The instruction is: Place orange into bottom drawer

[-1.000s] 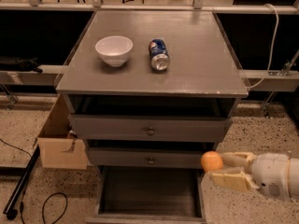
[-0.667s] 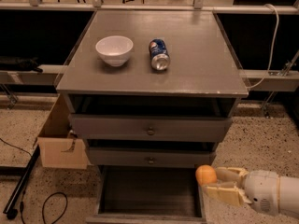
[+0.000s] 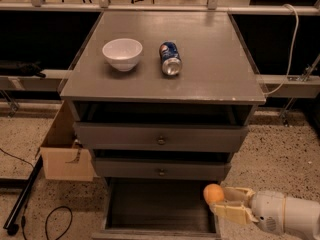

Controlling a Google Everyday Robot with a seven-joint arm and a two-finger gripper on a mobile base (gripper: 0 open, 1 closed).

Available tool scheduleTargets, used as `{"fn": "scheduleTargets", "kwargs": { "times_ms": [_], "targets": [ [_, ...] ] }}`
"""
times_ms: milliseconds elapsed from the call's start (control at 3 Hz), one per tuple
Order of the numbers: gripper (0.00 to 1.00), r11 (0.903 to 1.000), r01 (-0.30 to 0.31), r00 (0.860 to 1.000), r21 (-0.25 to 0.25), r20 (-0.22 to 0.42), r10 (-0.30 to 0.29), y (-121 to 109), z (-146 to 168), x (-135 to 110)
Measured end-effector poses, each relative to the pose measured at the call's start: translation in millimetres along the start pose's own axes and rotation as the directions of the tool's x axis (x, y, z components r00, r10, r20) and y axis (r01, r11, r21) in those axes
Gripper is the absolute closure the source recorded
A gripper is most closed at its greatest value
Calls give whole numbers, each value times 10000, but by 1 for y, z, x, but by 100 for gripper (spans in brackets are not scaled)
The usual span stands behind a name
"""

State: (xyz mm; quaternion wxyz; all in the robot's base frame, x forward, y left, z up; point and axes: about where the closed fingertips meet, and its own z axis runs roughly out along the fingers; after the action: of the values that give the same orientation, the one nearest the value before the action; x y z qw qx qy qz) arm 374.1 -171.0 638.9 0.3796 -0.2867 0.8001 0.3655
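Note:
The orange (image 3: 213,193) is small and round and sits between the fingers of my gripper (image 3: 218,200), which is shut on it. The gripper reaches in from the lower right on a white arm. It holds the orange over the right side of the bottom drawer (image 3: 159,207), which is pulled out and shows a dark interior. The two upper drawers with round knobs sit just above it, both slightly out.
A white bowl (image 3: 122,53) and a blue soda can (image 3: 170,59) lying on its side rest on the grey cabinet top (image 3: 210,74). A cardboard box (image 3: 62,151) stands left of the cabinet. A black cable (image 3: 55,221) lies on the speckled floor.
The gripper with the orange has moved down and to the left, from beside the middle drawer to over the right side of the open bottom drawer.

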Motion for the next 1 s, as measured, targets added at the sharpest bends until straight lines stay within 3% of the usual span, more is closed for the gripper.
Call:
{"fn": "scheduleTargets", "kwargs": {
  "times_ms": [667, 1000],
  "targets": [
    [100, 9995, 313, 9982, 38, -506, -311, -26, 45, 20],
    [100, 9978, 632, 9966, 181, -547, -621, -65, 73, 11]
  ]
}}
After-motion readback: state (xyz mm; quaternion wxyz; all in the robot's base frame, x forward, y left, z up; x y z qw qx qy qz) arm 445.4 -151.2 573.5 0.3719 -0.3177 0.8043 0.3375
